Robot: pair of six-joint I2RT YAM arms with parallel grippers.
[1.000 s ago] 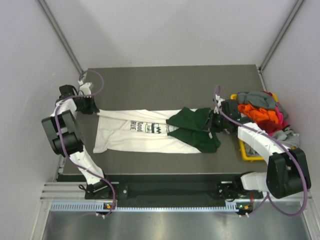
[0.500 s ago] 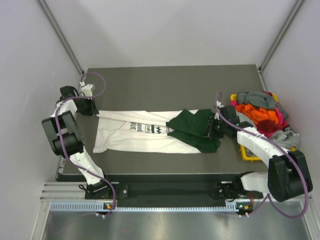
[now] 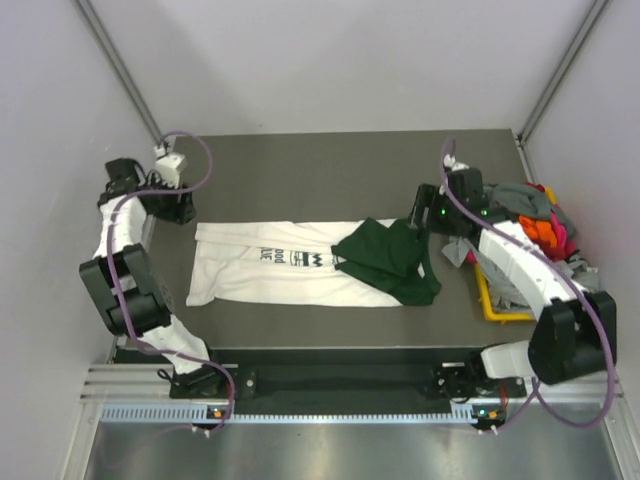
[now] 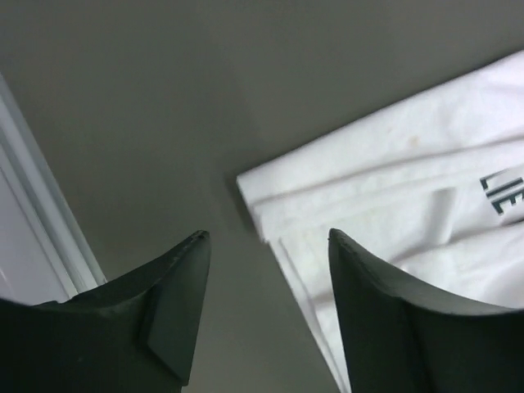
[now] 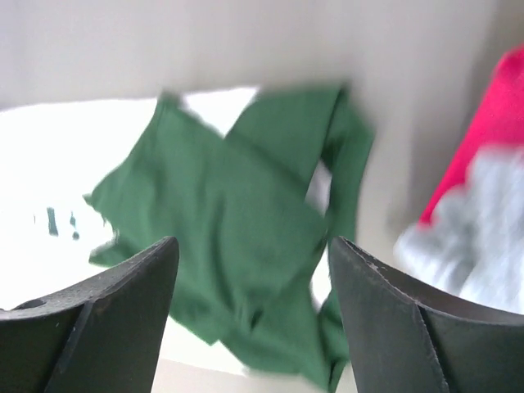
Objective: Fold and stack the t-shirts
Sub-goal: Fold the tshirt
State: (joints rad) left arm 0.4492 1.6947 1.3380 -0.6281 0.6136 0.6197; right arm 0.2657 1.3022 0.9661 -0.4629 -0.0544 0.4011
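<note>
1. The dark table [image 3: 320, 170] carries everything; both arms reach over it from the near edge.
2. 1 white t-shirt [image 3: 260, 270] lies flat across the middle of the table, folded into a long band that runs left to right. Black lettering and a cartoon print show near its centre. Its dark green parts [image 3: 385, 258] are bunched and creased at the right end, and in the right wrist view they are blurred [image 5: 237, 237]. The left end shows stacked, layered edges in the left wrist view [image 4: 409, 188].
3. The yellow bin [image 3: 492, 305] sits at the right edge of the table, partly hidden by the right arm. It holds a loose heap of t-shirts [image 3: 540, 215]: grey on top, with orange and pink showing under it.
4. The left gripper [image 3: 172, 205] hangs over the table just beyond the white shirt's far left corner. Its jaws stand well apart with nothing between them [image 4: 266, 241].
5. The right gripper [image 3: 425, 215] hangs above the green end, between the shirt and the bin. Its jaws are spread wide and grip nothing [image 5: 252, 246].
</note>
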